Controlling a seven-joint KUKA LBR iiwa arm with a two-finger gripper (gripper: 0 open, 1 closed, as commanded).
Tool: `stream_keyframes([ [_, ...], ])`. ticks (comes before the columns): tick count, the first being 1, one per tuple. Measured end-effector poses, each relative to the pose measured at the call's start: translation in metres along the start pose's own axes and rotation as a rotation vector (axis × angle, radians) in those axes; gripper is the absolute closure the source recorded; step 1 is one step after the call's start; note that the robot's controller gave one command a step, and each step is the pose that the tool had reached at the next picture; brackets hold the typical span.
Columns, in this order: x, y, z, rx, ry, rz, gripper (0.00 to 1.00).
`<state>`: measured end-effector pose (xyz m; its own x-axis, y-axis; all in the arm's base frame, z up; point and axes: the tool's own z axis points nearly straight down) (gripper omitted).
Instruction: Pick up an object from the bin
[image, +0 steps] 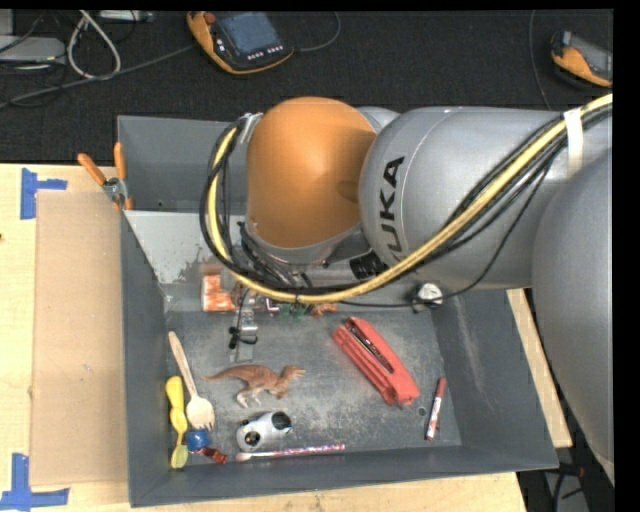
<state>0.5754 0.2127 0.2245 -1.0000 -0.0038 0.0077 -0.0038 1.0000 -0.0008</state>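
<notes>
The pick is not done, as far as the view shows. Everything visible lies on the floor of the bin (140, 300), and nothing can be seen lifted or carried. Judging from this, the grasp itself and the lift out are both left to do.

The arm (470, 200) reaches in from the right and bends down over the far middle of the bin, its orange cover (300, 170) and looped cables hiding the floor beneath. Below the cover the gripper (243, 335) points down at the floor, left of centre. I cannot tell whether it is open or closed, nor whether it touches the floor. No object can be made out in its grip.

No single object can be named as the target. Two things are nearest the gripper. The copper-coloured packet (216, 293) lies just to its far left, by the sloping wall. The brown toy dinosaur (258, 377) lies on its side just on the near side of it. The gripper is between the two and apart from both, so either seems a likely candidate.

The other things are further off:
- a red flat case (375, 360) to the right
- a red pen (434, 408) beyond that, by the right wall
- a wooden spoon (188, 385) and a yellow piece (176, 420) at the near left
- a white and black round thing (263, 430) near the front wall
</notes>
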Motion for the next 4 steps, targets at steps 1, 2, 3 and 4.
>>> stream_keyframes([
  [1, -0.001, -0.001, -0.005, -0.001, -0.007, 0.004, 0.00],
  [2, 0.021, -0.028, 0.065, -0.001, -0.007, -0.111, 0.00],
  [3, 0.033, -0.053, 0.132, -0.005, -0.016, -0.005, 0.00],
  [4, 0.046, -0.084, 0.149, -0.006, -0.033, -0.203, 0.00],
])
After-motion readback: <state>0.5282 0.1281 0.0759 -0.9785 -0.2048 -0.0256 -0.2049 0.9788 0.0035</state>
